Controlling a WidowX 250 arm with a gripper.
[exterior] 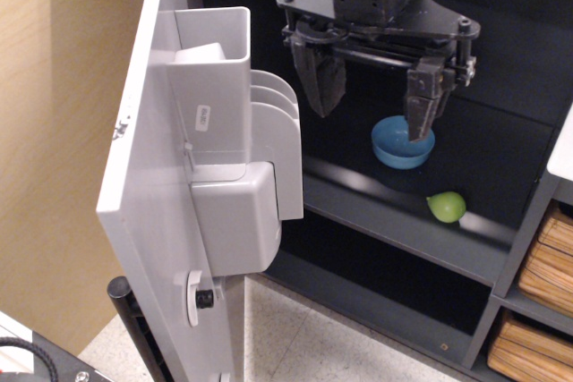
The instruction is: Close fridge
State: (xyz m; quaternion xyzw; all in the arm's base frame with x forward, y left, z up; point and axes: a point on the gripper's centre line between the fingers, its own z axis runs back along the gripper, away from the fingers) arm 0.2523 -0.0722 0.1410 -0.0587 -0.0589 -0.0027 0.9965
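The fridge stands open. Its grey door (152, 185) swings out on the left and shows its inner side with grey plastic bins (235, 131). The dark interior (501, 158) holds a grey shelf (394, 221). My gripper (372, 100) hangs in front of the upper interior, to the right of the door bins. Its two dark fingers (320, 78) are spread apart and hold nothing. A blue bowl (401, 148) sits on the shelf just behind the right finger. The door's outer face and handle are hidden, apart from a black bar end (125, 294) at the bottom.
A green pear-shaped fruit (447, 207) lies on the shelf right of the bowl. A grey shelf unit with wood-grained boxes (544, 266) stands at the right. A tan wall (54, 131) is behind the door. The speckled floor (313, 337) shows below.
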